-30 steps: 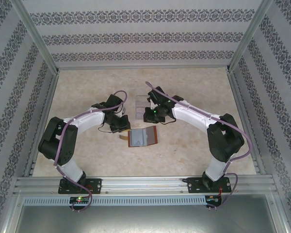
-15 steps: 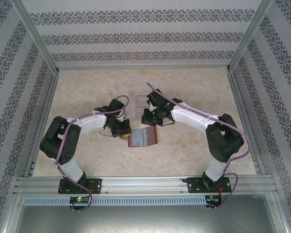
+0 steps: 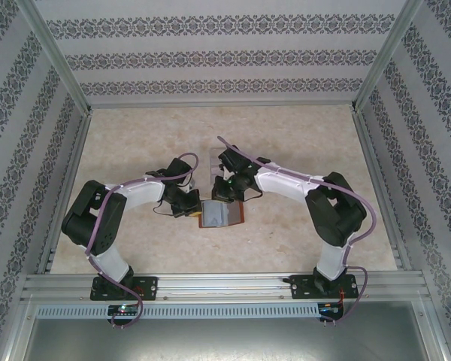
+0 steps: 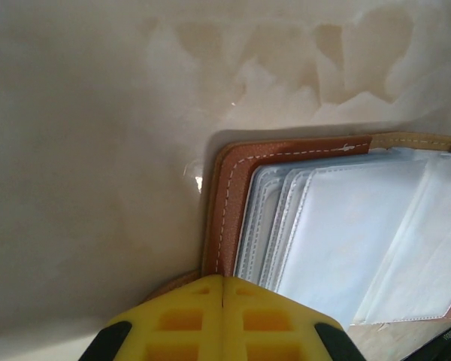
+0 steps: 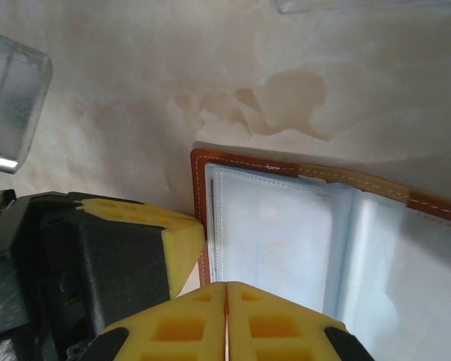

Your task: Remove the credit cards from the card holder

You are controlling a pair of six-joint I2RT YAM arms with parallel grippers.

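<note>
Card holder [image 3: 224, 216] lies open, pale sleeves up, mid-table [image 3: 308, 143], near side of the clear tray [image 3: 219, 159]. Left gripper [image 3: 195, 208] sits at its left edge, pads pressed together over the leather corner; cannot tell whether leather is pinched. Right gripper [image 3: 227, 197] sits at its far edge, jaws closed, holding nothing visible. Sleeves are cloudy, so the credit cards inside are not distinguishable.
</note>
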